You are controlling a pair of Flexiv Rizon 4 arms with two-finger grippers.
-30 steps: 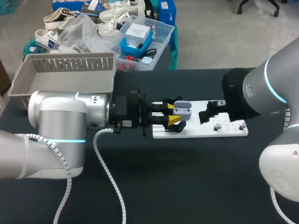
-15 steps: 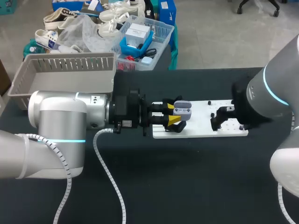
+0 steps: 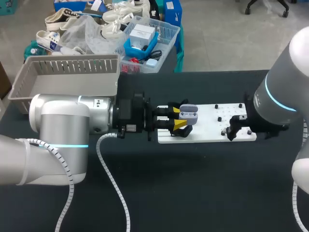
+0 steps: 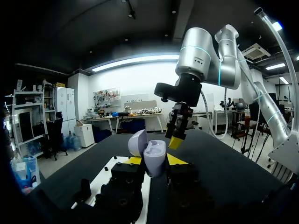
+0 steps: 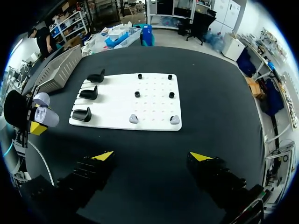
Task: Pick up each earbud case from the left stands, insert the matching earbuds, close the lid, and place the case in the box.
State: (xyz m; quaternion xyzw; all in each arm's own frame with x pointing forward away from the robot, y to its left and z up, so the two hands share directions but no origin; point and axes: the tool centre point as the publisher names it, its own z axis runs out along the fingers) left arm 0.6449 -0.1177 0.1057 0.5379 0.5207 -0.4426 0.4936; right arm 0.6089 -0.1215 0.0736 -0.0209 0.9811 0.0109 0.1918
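Fingers [image 4: 176, 159] of the left gripper [image 4: 152, 161] clenched a pale lilac plastic earbud case [image 4: 154, 153] from two sides, with its rounded lid hinged open. The right gripper [image 5: 152, 156] hung released, its yellow tips spread wide with nothing between them. Ahead of it lay a white pegged board [image 5: 112, 109], with two small grey earbuds [image 5: 133, 119] along its nearest edge and three black stands [image 5: 88, 93] farther off.
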